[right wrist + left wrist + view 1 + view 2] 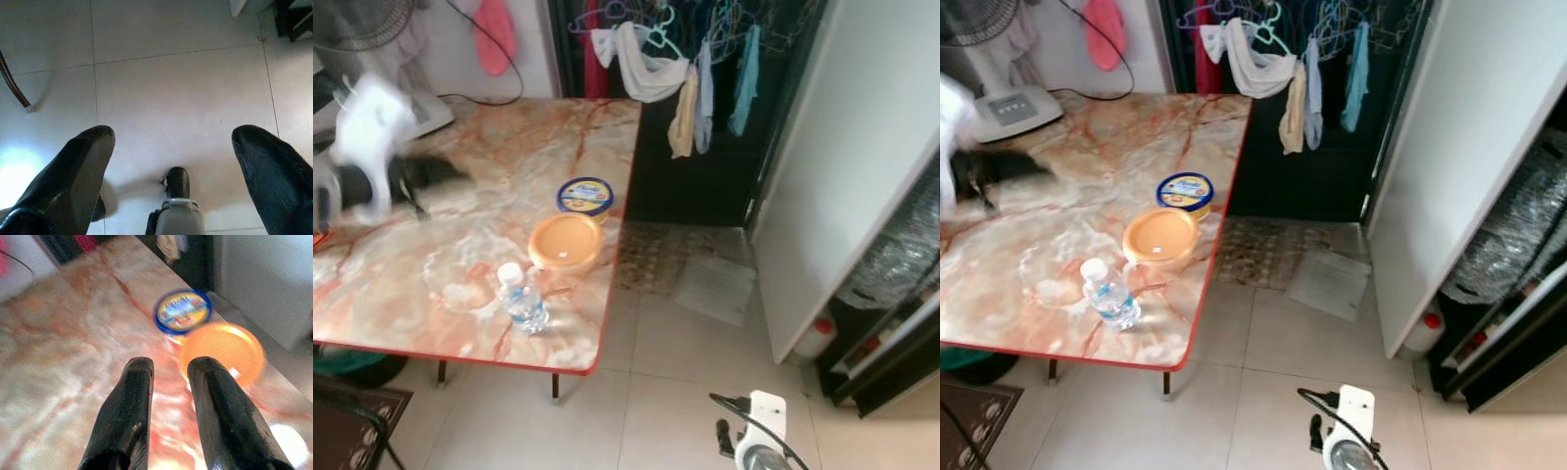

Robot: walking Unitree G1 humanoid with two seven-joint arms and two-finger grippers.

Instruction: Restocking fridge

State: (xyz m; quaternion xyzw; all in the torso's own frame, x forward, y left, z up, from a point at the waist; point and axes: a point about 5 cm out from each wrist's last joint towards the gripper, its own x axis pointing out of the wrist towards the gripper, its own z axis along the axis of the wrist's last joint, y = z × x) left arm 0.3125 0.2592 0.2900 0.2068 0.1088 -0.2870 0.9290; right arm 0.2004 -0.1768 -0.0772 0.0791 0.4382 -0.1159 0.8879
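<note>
At the right of the scene the fridge (847, 186) stands with its white door swung open, and nothing from the table (1058, 245) looks loaded yet, so the restocking seems barely begun. Near the table's right edge sit the orange-lidded container (565, 241), the blue-lidded tub (584, 194) just beyond it, and the water bottle (522, 299) toward the near edge. The left gripper (168, 377) hovers over the table short of the container, fingers a little apart and empty; the wrist view alone shows that gap, the head views blur it. The right gripper (171, 147) hangs over floor tiles, spread wide.
</note>
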